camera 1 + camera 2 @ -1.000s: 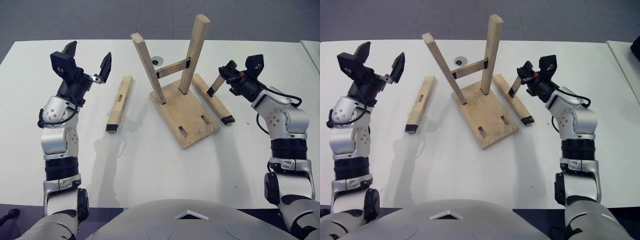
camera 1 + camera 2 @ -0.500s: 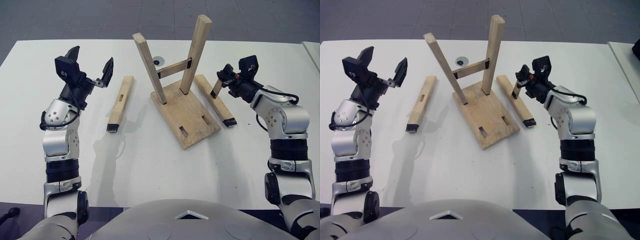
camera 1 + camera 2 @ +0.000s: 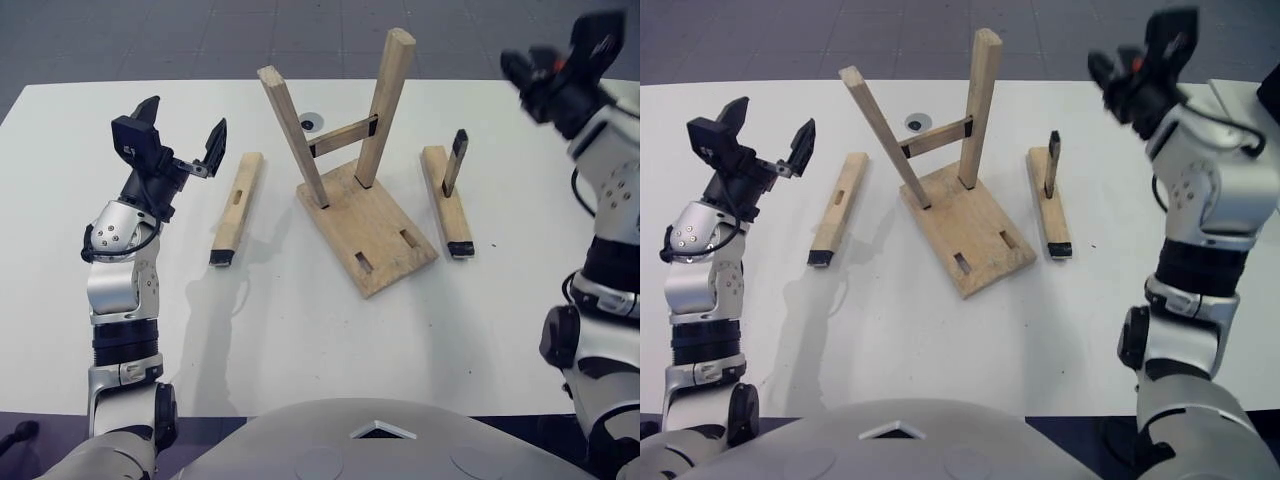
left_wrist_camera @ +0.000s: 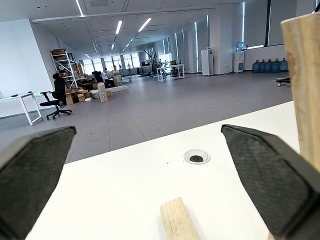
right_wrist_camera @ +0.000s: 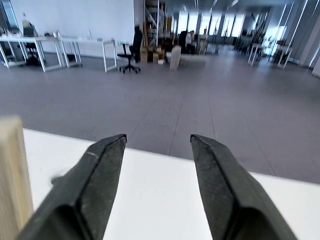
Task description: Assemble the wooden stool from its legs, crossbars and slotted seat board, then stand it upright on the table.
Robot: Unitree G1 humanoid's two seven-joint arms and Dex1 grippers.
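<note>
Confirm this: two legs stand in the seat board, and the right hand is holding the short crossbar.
No. The right hand is open and empty; the short crossbar stands upright on the loose leg, per the right eye view. Two legs stand in the seat board.

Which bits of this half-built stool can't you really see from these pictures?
- Head views: how deep the short crossbar sits in the slot of the right loose leg; too small.
- Left wrist view: left loose leg, cut off by the picture's edge.
- Left eye view: right end effector, blurred.
</note>
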